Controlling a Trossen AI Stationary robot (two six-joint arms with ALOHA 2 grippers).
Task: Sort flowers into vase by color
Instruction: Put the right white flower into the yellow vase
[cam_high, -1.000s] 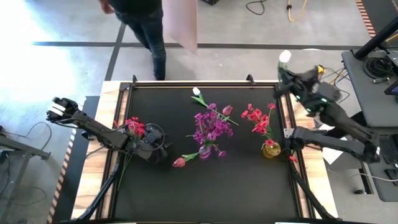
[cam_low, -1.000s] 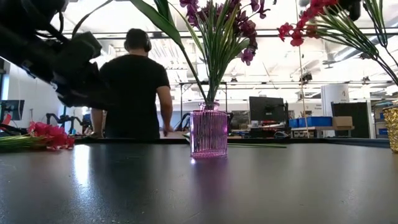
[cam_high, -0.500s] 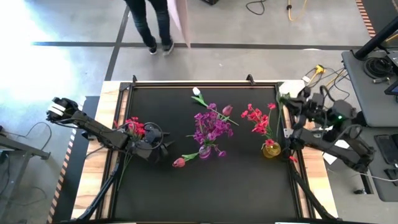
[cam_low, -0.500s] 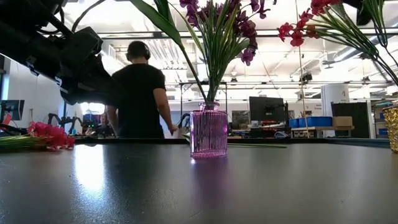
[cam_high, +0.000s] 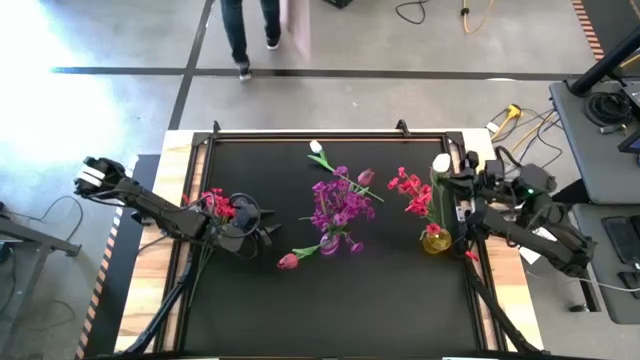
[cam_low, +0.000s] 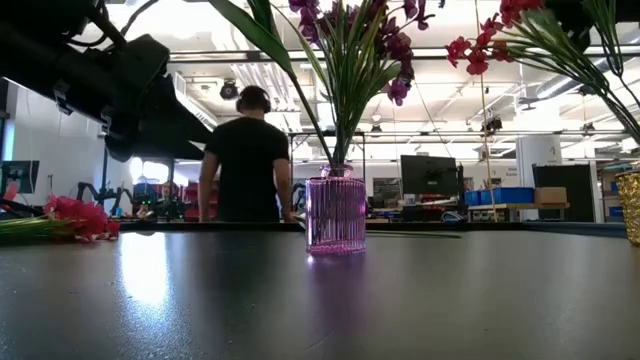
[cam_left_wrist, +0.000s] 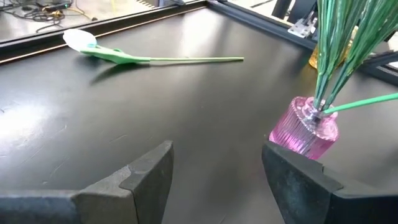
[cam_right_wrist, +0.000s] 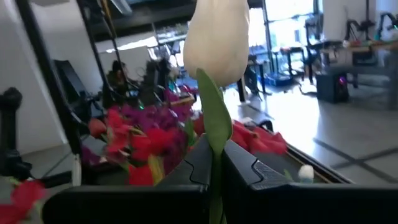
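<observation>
White flower pinched in my right tool

My right tool (cam_right_wrist: 214, 165) grips a white flower (cam_high: 441, 163) beside the gold vase (cam_high: 436, 240); my left tool (cam_left_wrist: 214, 180) is spread over the tabletop (cam_high: 380, 300), near red flowers (cam_high: 215, 204).

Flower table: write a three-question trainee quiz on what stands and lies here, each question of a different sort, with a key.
1. True or false: the right pincer is shut on a white tulip.
2. Which vase holds the purple flowers? A) gold vase B) pink glass vase C) none
3. Fill in: the left pincer is ____ and holds nothing, with a pink tulip leaning out of the pink glass vase near it.

Key:
1. True; its stem runs between the closed fingers.
2. B; the gold vase holds red flowers.
3. Open; another white tulip lies flat farther off.
</observation>
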